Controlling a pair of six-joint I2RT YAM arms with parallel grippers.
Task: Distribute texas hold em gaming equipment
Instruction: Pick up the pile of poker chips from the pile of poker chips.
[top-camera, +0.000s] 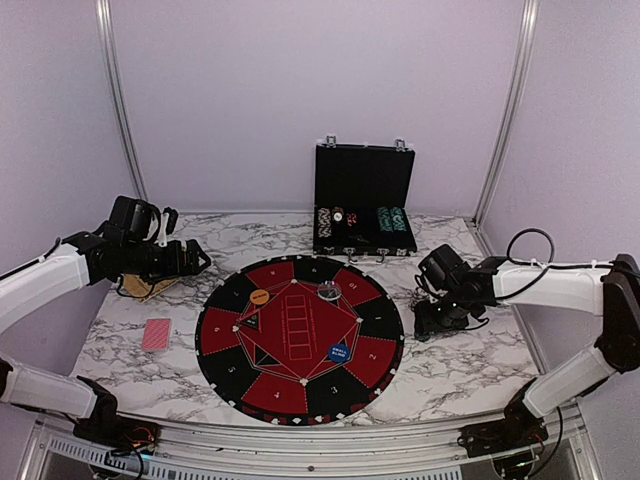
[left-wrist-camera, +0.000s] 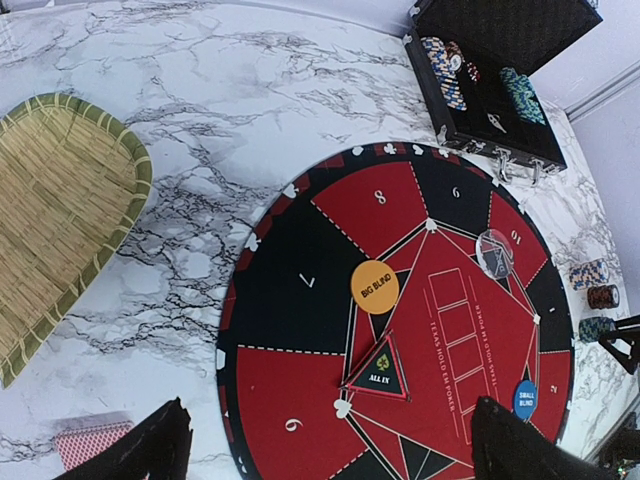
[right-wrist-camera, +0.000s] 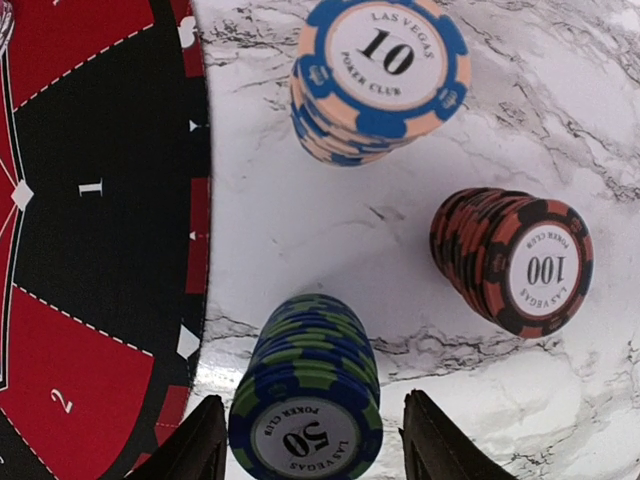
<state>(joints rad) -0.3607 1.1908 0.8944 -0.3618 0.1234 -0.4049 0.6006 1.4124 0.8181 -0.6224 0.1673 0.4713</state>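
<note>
Clock positions on the mat (top-camera: 225, 330), top view: orange disc (left-wrist-camera: 375, 287) "BIG BLIND" at 10, clear disc (left-wrist-camera: 493, 253) at 1, blue disc (left-wrist-camera: 525, 399) "SMALL BLIND" at 4. All 3 lie flat on it. Off the mat at 9: red-backed cards (top-camera: 157, 334), face down. Off the mat at 3: 3 upright piles standing apart, 10 stack (right-wrist-camera: 380, 75) blue/peach, 100 stack (right-wrist-camera: 515, 260) red/black, 50 stack (right-wrist-camera: 305, 400) blue/green and closest to the rim. More chips (top-camera: 392, 218) in rows inside the open case (top-camera: 365, 175) at 1.
</note>
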